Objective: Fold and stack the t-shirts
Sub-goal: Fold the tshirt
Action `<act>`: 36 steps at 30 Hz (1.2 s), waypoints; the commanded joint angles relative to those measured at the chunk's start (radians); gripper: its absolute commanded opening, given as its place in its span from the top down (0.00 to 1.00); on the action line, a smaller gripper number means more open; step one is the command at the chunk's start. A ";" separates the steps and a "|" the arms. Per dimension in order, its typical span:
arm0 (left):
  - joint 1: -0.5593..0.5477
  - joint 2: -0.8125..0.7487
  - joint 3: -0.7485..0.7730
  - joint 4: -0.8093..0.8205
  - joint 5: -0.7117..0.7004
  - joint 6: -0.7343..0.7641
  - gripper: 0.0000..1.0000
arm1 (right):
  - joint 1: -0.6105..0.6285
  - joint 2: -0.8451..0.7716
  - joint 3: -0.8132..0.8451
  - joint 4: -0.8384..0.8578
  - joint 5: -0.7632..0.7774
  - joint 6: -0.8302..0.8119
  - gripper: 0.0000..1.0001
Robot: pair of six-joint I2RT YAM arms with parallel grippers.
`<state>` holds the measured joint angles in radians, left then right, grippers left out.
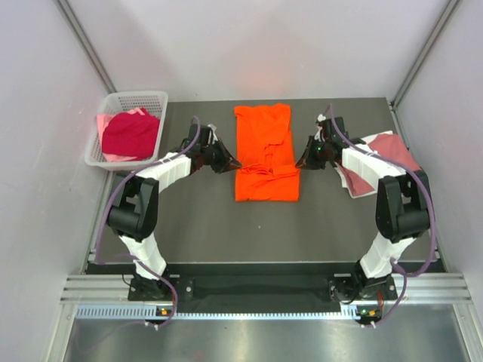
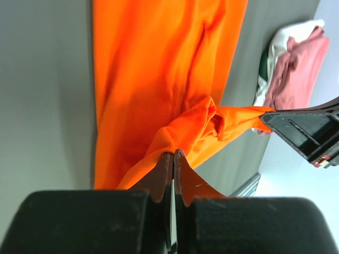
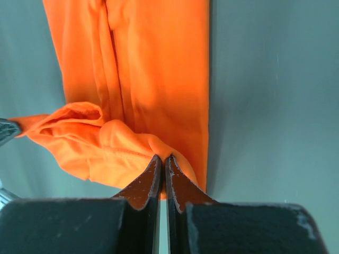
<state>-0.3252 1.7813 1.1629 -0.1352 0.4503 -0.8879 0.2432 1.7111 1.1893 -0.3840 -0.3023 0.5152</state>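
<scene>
on my far left, the white basket (image 1: pixel 136 95) sits at the edge of the desk (image 1: pixel 204 226) with a crimson t-shirt (image 1: pixel 130 134) heaped on a pale pink one (image 1: pixel 107 121). both are bunched and unfolded, so i judge those are left to do.

my left tool (image 1: pixel 232 164) has its jaws pressed together on a pinch of the orange t-shirt (image 1: pixel 264 151), at its left edge about halfway down. the shirt lies in the middle of the desk as a long narrow strip, sides already folded in, and the pinched cloth is lifted into a ridge running across it.

my right tool (image 1: pixel 302 161) is clamped the same way on the opposite edge of the orange cloth, so both hold one cross line. i take this as the start of the half fold along the length, which is not yet made.

on the right, partly under my right arm, a dusty rose t-shirt (image 1: pixel 391 151) lies on a white one (image 2: pixel 278 45). it looks like the stack begun, though i cannot tell how neat it is. the orange one has yet to join it.
</scene>
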 commanded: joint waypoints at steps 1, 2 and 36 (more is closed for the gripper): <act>0.020 0.058 0.083 0.028 -0.007 0.006 1.00 | -0.030 0.079 0.119 0.023 -0.041 -0.015 1.00; 0.023 0.072 0.119 0.028 -0.005 0.009 1.00 | -0.033 0.097 0.140 0.020 -0.052 -0.015 1.00; 0.075 -0.077 -0.011 -0.008 -0.081 0.176 0.14 | -0.051 -0.076 -0.160 0.249 -0.034 -0.033 0.29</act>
<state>-0.2436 1.8042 1.2427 -0.1986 0.3721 -0.7479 0.1757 1.7096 1.1000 -0.2276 -0.3443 0.5037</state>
